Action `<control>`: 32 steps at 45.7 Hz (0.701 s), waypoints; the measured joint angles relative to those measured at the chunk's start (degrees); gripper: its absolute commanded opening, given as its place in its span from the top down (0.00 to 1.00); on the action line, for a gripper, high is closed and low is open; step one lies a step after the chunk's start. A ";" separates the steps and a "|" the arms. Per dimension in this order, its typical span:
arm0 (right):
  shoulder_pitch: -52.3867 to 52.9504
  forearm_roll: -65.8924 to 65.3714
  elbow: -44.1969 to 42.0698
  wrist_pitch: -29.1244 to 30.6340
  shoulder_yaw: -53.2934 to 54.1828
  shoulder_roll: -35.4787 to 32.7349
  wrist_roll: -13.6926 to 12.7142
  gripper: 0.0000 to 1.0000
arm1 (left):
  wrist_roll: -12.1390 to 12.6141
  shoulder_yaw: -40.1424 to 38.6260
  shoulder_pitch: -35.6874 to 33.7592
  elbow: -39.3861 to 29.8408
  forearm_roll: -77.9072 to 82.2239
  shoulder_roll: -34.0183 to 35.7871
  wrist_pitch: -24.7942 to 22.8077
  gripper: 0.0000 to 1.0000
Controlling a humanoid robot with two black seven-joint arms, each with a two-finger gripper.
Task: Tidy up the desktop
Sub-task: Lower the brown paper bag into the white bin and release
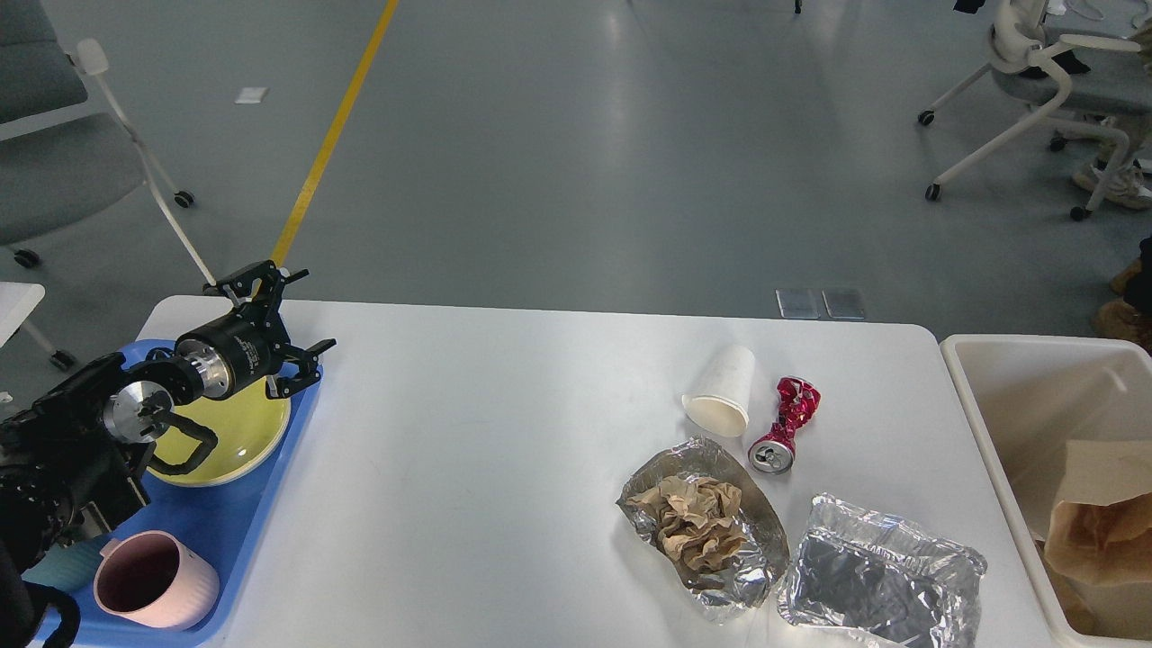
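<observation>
The white desktop [504, 432] carries litter on its right half: a tipped white paper cup [723, 392], a crushed red can [786, 426], a foil sheet holding crumpled brown paper [700, 526], and an empty foil tray [882, 585]. A brown paper bag [1100, 525] is inside the cream bin [1017, 360] at the right. My left gripper [277, 333] hangs open above the blue tray's far end, holding nothing. The right gripper is out of view.
At the left, a blue tray [229, 531] holds a yellow-green plate [236, 436] and a pink mug [155, 580]. Office chairs stand on the floor at the far left [63, 135] and far right [1053, 81].
</observation>
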 measured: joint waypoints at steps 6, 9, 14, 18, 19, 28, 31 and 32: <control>-0.55 0.08 -0.43 -1.90 0.70 0.01 0.02 0.38 | 0.00 0.00 0.00 0.01 0.00 0.00 0.00 0.04; -0.60 0.09 -0.48 -3.86 0.82 0.17 0.01 0.25 | 0.00 0.00 0.00 0.00 0.00 0.00 0.00 0.04; -0.66 0.09 -0.43 -7.20 1.04 0.46 0.02 0.05 | 0.00 0.00 0.00 -0.01 0.00 0.00 0.00 0.04; -0.69 0.09 -0.12 -8.08 1.07 0.51 0.04 0.00 | 0.00 0.00 0.00 0.01 0.00 0.00 0.00 0.04; -0.71 0.09 -0.03 -8.12 1.08 0.51 0.05 0.00 | 0.00 0.00 0.00 0.01 0.00 0.00 0.00 0.04; -0.29 0.09 2.55 -5.70 0.84 0.65 0.44 0.00 | 0.00 0.00 0.00 -0.01 0.00 -0.01 0.00 0.04; 0.56 0.09 4.30 -2.49 0.28 0.45 0.55 0.00 | 0.00 0.00 0.00 0.01 0.00 -0.01 0.00 0.04; 1.20 0.04 4.77 -0.75 0.06 0.30 0.58 0.00 | 0.00 0.00 0.00 0.01 0.00 0.00 0.00 0.04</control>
